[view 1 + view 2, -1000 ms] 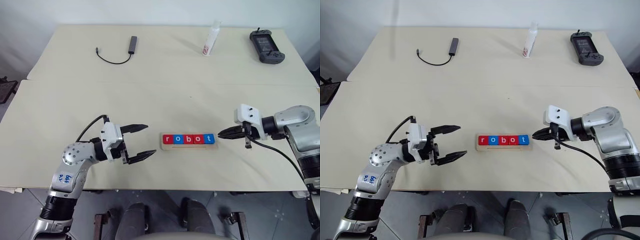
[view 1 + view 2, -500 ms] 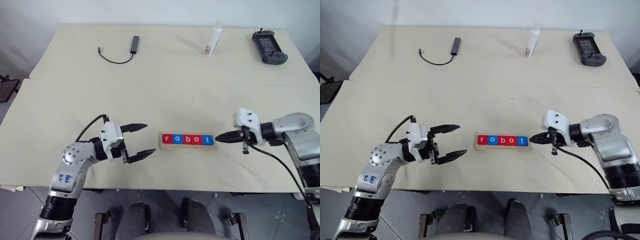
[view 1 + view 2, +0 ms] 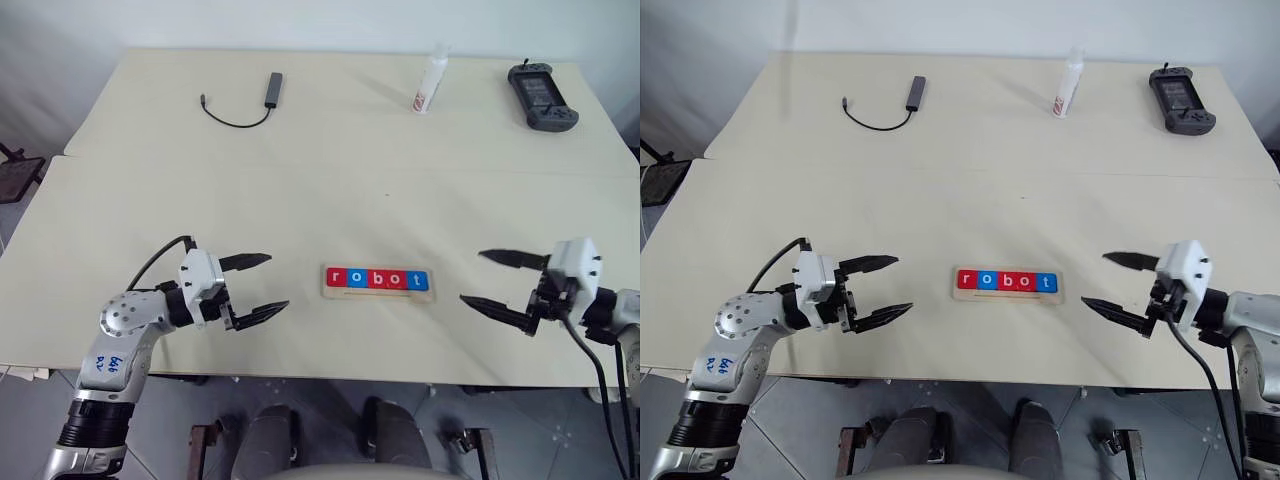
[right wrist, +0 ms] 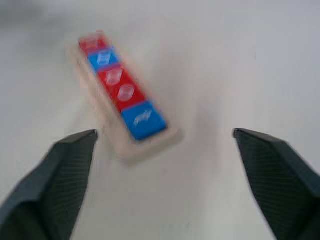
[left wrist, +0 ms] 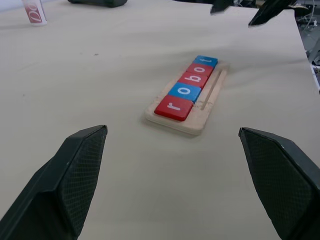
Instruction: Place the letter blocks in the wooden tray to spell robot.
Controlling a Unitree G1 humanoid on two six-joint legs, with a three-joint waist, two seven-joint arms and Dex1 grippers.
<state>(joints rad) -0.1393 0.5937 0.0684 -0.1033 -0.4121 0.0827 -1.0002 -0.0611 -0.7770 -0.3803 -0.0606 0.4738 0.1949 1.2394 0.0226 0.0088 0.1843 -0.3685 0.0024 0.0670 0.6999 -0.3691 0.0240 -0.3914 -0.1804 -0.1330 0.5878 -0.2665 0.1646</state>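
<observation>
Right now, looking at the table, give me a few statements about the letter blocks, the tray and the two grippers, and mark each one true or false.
1. The five red and blue letter blocks sit in a row in the pale wooden tray and read robot. True.
2. The right gripper is shut on the blue t block. False: its fingers are spread wide, apart from the tray, holding nothing.
3. The left gripper is open and empty. True.
4. The white bottle lies inside the tray. False: it is at the table's far side.
5. The tray lies between the two grippers. True.
</observation>
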